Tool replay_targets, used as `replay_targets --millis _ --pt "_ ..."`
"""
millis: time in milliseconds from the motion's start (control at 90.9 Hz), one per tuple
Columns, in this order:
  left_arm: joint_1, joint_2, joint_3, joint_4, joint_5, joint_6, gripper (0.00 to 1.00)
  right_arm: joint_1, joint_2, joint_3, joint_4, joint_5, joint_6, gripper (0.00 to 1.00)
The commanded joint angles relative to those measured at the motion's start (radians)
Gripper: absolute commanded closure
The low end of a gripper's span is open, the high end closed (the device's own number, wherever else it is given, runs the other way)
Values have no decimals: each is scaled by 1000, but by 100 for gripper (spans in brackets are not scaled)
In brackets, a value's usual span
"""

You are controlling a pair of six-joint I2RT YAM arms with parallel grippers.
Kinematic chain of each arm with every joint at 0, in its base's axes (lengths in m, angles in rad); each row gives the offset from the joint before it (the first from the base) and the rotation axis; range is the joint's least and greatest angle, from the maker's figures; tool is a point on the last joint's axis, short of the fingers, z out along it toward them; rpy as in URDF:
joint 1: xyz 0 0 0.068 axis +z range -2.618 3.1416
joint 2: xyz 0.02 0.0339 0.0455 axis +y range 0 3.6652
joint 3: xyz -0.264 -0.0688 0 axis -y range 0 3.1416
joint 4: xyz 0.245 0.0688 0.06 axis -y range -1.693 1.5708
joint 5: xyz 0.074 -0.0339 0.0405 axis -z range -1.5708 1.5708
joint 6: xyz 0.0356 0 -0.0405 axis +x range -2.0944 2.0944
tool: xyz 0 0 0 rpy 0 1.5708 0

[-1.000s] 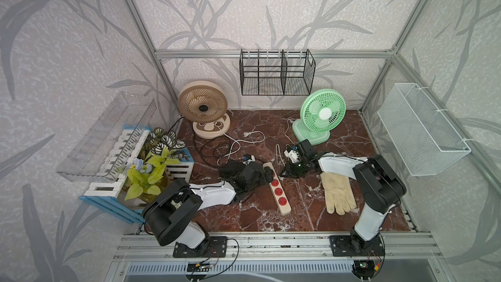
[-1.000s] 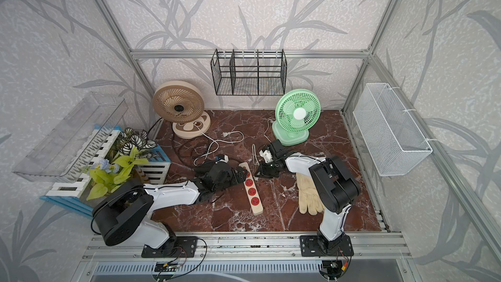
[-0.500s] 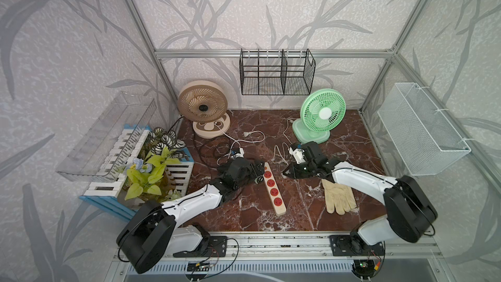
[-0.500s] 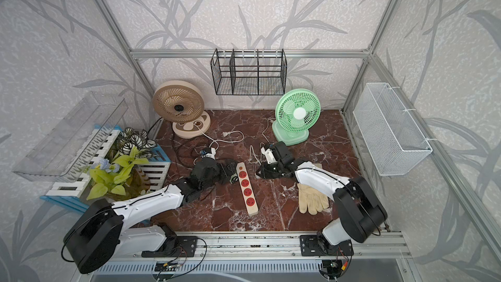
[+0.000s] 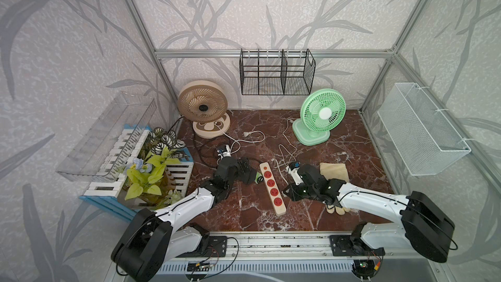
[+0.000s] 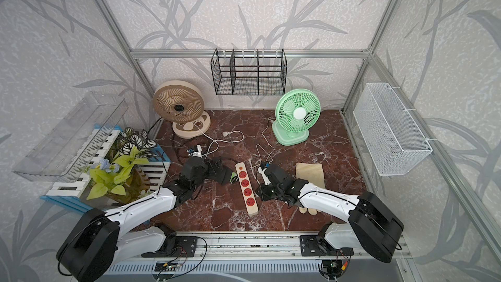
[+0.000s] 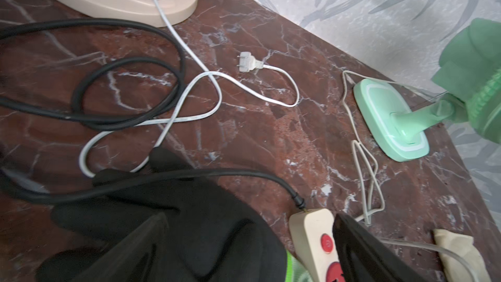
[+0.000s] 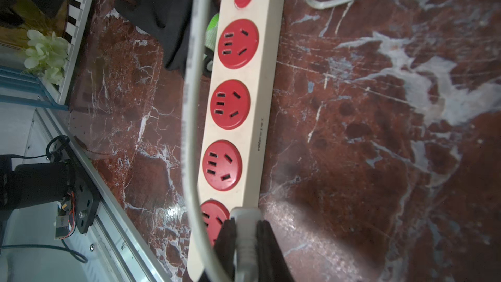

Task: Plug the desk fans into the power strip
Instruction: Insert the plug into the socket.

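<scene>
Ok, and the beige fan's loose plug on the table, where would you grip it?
Probably its flat white body, just behind the prongs, coming straight down and closing across the narrow width. The plug lies flat on the table with bare marble either side, nothing crowding it.

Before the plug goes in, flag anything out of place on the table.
Two gloves lie loose: a black glove beside the power strip, a beige glove partly under the right arm. The black cord and the white cord from the beige fan cross in a tangle; its plug lies loose.
</scene>
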Motion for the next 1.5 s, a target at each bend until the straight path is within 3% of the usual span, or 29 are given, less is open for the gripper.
replay_targets --millis 0,154,418,1485 --pt "7 -69 -8 50 -53 47 0 63 15 28 32 122 34 100" --pt "9 -128 -35 45 -93 57 0 156 -11 8 14 230 89 100" --pt "8 -121 -38 59 -87 61 0 201 -11 22 -17 296 133 100" --pt "8 -134 -36 56 -89 67 0 304 127 107 -165 347 279 100"
